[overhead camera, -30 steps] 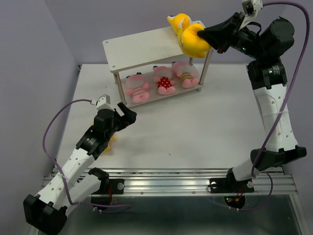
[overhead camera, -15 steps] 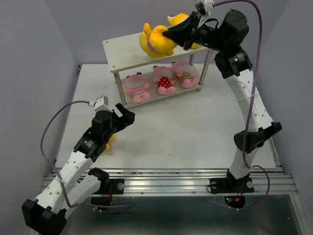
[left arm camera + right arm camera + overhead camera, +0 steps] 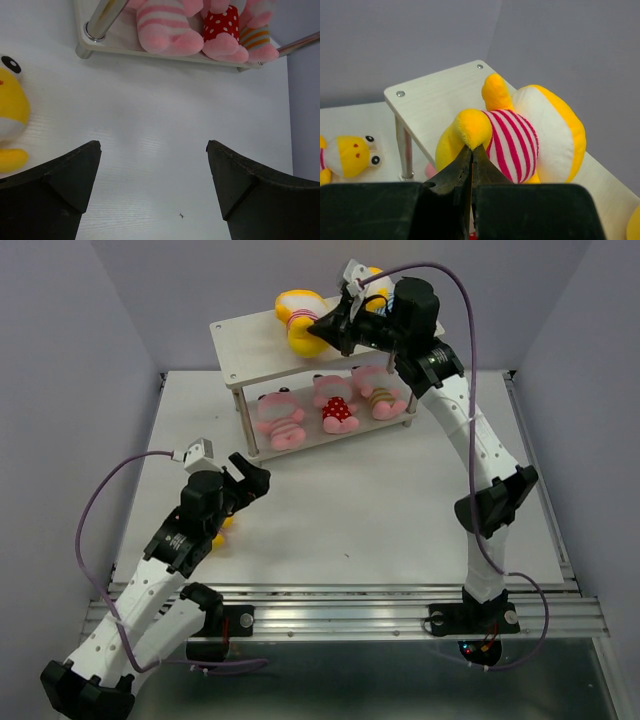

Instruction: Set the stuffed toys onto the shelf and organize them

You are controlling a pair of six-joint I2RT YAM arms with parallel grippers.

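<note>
My right gripper is shut on a limb of a yellow toy in a red-striped outfit and holds it over the top board of the shelf. In the right wrist view the closed gripper pinches that toy above the board. A second yellow toy sits at the board's right end, partly hidden by the arm. Three pink toys sit on the lower tier. My left gripper is open and empty, well above the table, with a third yellow toy to its left.
The left wrist view shows the shelf's lower board and a metal leg straight ahead, with the pink toys' feet at its edge. White table lies between the arms. Purple walls close in behind the shelf.
My right arm has carried the striped yellow toy from the shelf's right end leftward along the top board. The left arm has shifted slightly and stays open.
</note>
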